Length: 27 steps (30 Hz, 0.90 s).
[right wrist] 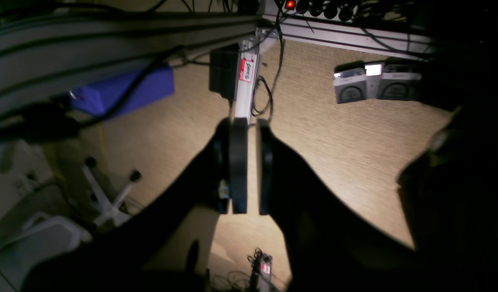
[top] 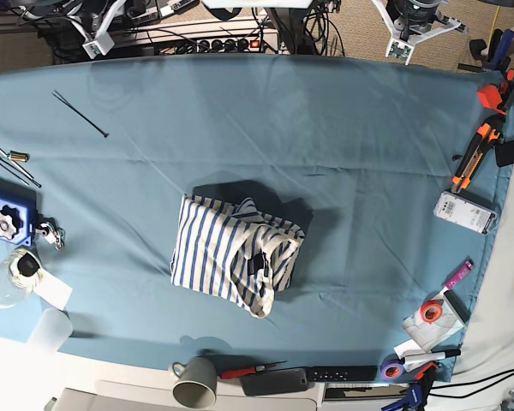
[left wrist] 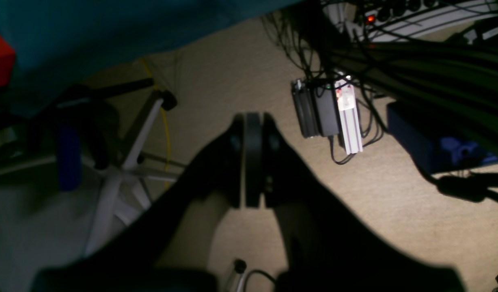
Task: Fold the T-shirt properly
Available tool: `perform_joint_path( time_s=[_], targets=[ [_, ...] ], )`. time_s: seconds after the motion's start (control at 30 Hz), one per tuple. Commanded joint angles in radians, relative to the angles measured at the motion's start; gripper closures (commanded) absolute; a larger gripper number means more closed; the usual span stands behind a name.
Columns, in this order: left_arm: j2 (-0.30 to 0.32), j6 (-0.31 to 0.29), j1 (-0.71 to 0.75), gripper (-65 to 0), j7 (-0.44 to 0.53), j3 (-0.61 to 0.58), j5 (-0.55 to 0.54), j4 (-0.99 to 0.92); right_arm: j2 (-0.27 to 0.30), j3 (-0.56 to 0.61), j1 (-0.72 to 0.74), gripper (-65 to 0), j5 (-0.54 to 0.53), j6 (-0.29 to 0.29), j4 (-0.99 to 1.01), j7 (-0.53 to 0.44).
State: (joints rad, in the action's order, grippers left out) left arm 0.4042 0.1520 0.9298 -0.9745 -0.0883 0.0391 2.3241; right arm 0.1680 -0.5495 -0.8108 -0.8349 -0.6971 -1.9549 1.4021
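A: Item one, the T-shirt (top: 234,252). Where is it listed?

B: It is logged at the middle of the teal cloth (top: 343,128), slightly left of centre and toward the near edge. It is bundled into a compact, roughly square packet with one loose end trailing at its near right corner. The task is judged largely done, though the edges are not squared.

A: Item two, the left gripper (left wrist: 253,158).

B: It is seen in the base view and its own wrist view, hanging over the floor beyond the table edge. Its jaws are pressed together and nothing is held. It is judged to be parked clear of the shirt.

A: Item three, the right gripper (right wrist: 245,166).

B: It is likewise seen over the floor, well apart from the shirt. A narrow slit is left between its jaws and nothing is pinched.

A: Surroundings?

B: A phone (top: 463,211) and tools are kept at the right edge. A mug (top: 195,381) is placed on the near ledge and a blue device (top: 6,219) at the left. All are kept well apart from the shirt, so that the middle is left free for folding, it is judged. Both arms are partly shown in the base view.
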Motion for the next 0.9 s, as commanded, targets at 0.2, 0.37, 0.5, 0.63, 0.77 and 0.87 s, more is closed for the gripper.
perform_joint_path(
  time_s=[0.2, 0.37, 0.5, 0.63, 0.77, 0.87],
  targets=[
    [0.001, -0.023, 0.013, 0.0, 0.006, 0.004, -0.052, -0.082, -0.005, -0.007, -0.010, -4.0, 0.058, -0.001, 0.023, -0.006],
    [-0.038, -0.049, 0.012, 0.0, 0.051, 0.004, -0.070, -0.174, -0.005, -0.007, -0.008, -4.0, 0.058, -0.001, 0.159, -0.006],
    [-0.077, -0.098, 0.011, 0.0, 0.088, 0.004, -0.070, -0.251, -0.004, -0.007, 0.008, -4.0, 0.058, -0.001, 0.280, -0.028],
    [-0.091, -0.098, -0.017, 0.0, 0.108, 0.004, -0.086, -0.339, -0.004, -0.007, 0.056, -4.0, 0.059, -0.001, 0.384, -0.031],
    [-0.091, -0.098, -0.082, 0.0, 0.146, 0.004, -0.085, -0.470, 0.000, -0.006, 0.125, -4.0, 0.129, -0.001, 0.491, -0.100],
    [-0.091, -0.099, -0.153, 0.0, 0.161, 0.004, -0.093, -0.604, 0.016, -0.006, 0.184, -4.0, 0.218, -0.001, 0.584, -0.160]
  ],
)
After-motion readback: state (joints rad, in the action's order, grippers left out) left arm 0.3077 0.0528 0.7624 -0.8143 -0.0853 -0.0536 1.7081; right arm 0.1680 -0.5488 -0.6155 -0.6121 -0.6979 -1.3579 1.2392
